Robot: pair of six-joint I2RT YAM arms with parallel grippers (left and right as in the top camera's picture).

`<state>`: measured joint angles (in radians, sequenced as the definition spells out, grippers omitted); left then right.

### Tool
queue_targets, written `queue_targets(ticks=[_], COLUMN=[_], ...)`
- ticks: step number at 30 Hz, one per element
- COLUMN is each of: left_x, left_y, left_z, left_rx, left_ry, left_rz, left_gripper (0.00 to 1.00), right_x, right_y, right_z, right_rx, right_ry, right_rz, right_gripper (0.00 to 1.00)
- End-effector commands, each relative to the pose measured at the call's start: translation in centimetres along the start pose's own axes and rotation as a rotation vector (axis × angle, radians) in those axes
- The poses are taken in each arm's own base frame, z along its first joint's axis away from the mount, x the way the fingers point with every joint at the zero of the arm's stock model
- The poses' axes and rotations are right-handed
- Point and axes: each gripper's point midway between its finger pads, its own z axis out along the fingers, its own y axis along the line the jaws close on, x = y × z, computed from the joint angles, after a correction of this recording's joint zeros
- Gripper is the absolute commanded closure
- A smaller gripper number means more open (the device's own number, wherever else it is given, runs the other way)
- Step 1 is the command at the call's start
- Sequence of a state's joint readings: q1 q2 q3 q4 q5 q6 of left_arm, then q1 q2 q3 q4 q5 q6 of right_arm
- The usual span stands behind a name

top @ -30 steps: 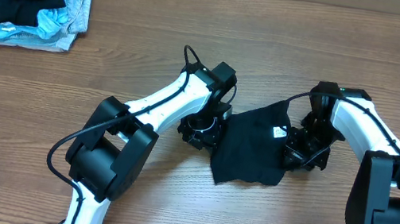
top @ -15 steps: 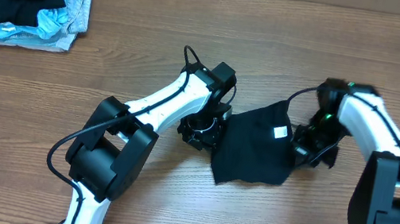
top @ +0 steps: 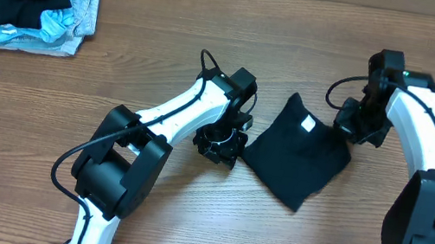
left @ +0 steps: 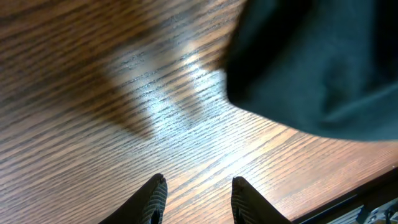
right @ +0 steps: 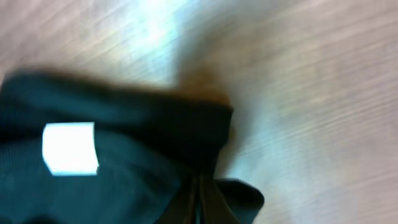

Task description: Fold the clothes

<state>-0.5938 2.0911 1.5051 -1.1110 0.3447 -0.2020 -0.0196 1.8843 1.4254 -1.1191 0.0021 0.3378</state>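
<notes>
Black garment edge between tightly pinched right gripper fingers; left gripper fingers apart, empty, just beside the cloth.

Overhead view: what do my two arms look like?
The left arm and right arm have white link shells with black joint housings. A thin black cable loops out near each wrist. The left claw and right claw are black, with ribbed fingers in the left wrist view.
</notes>
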Motion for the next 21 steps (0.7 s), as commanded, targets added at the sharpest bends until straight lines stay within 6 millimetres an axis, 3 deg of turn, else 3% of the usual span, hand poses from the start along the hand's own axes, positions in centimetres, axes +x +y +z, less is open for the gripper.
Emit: queue_targets(ticks=[1,4,5,8,9,15,19,21], left_x=[-0.1,0.1,0.2,0.1,0.1,0.2,0.0,-0.1], left_y=[-0.4,-0.5,-0.5,-0.5,-0.5,-0.5,-0.5,-0.5], left_z=[-0.9,-0.9,-0.9,-0.9,-0.9,-0.9,-0.9,-0.9], left_rx=[0.02,0.018,0.018,0.019,0.018,0.018,0.019,0.02], left_ry=[-0.021,-0.014,-0.013,-0.013,-0.013,-0.013,-0.018,-0.025], left_rz=[0.033,0.05,0.049,0.048,0.048,0.049,0.05,0.053], left_gripper=[0.62,0.62,0.62,0.62,0.61,0.61,0.61,0.61], right_x=[-1.3,-2.8,-3.2,-3.8,-3.9,-2.1,1.4,3.2], right_y=[-1.3,-0.6,-0.4,-0.1,0.0,-0.7,-0.8,-0.4], right_z=[1.1,0.7,0.2,-1.6,-2.3,-7.6,-8.7,-7.8], right_rx=[0.061,0.033,0.027,0.021,0.023,0.061,0.051,0.024], right_ry=[-0.077,-0.134,-0.145,-0.156,-0.151,-0.066,0.082,0.166], right_rz=[0.04,0.041,0.041,0.04,0.041,0.039,0.038,0.027], right_gripper=[0.96,0.95,0.85,0.1,0.0,0.01,0.63,0.75])
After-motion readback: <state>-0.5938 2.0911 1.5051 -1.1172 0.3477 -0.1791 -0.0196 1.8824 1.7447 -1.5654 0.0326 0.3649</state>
